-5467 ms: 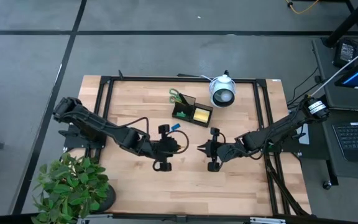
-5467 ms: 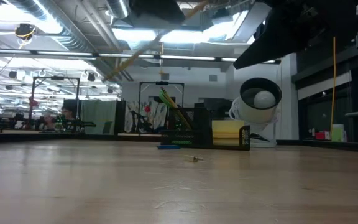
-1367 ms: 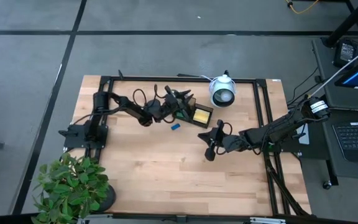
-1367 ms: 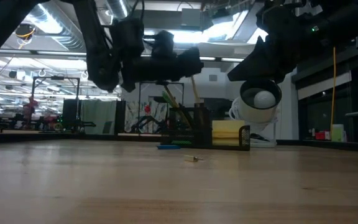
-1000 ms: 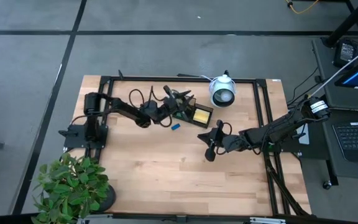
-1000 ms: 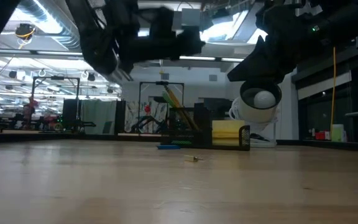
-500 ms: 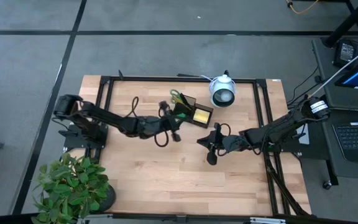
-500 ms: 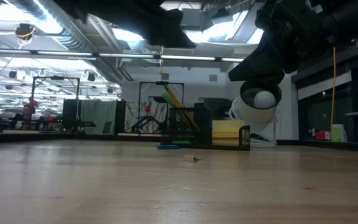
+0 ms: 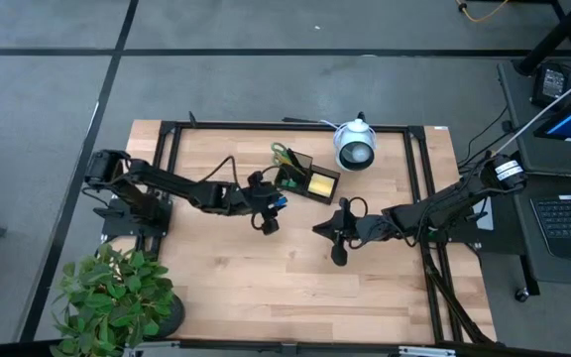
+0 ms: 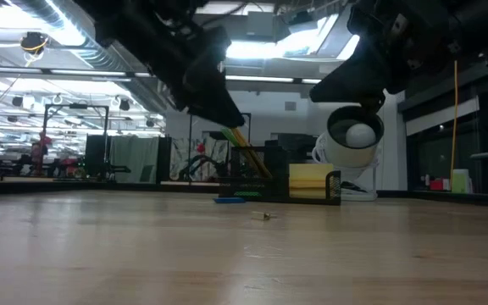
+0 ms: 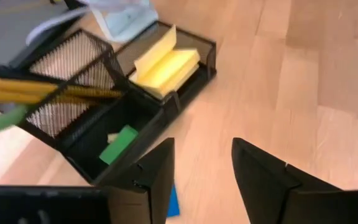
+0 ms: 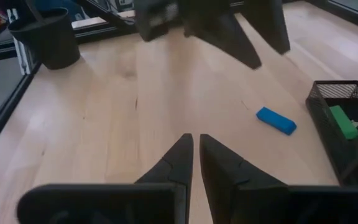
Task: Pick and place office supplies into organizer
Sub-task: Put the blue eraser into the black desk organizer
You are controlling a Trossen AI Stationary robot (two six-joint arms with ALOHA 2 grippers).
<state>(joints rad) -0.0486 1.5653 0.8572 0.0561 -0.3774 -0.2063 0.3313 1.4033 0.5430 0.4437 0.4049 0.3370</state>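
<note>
The left gripper (image 11: 201, 180) is held spread and empty just beside the black organizer (image 9: 305, 178), likely to reach the blue piece (image 12: 276, 121) left on the table (image 9: 266, 288). The right gripper (image 12: 193, 163) is kept pressed together and empty. Yellow notes (image 11: 165, 64) and a green piece (image 11: 118, 144) are seen inside the organizer.

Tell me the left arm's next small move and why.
Probably lower the left gripper onto the blue piece. Its fingers are open and empty just above it, and that piece lies on the table beside the organizer, outside it, while a green piece is already inside.
</note>
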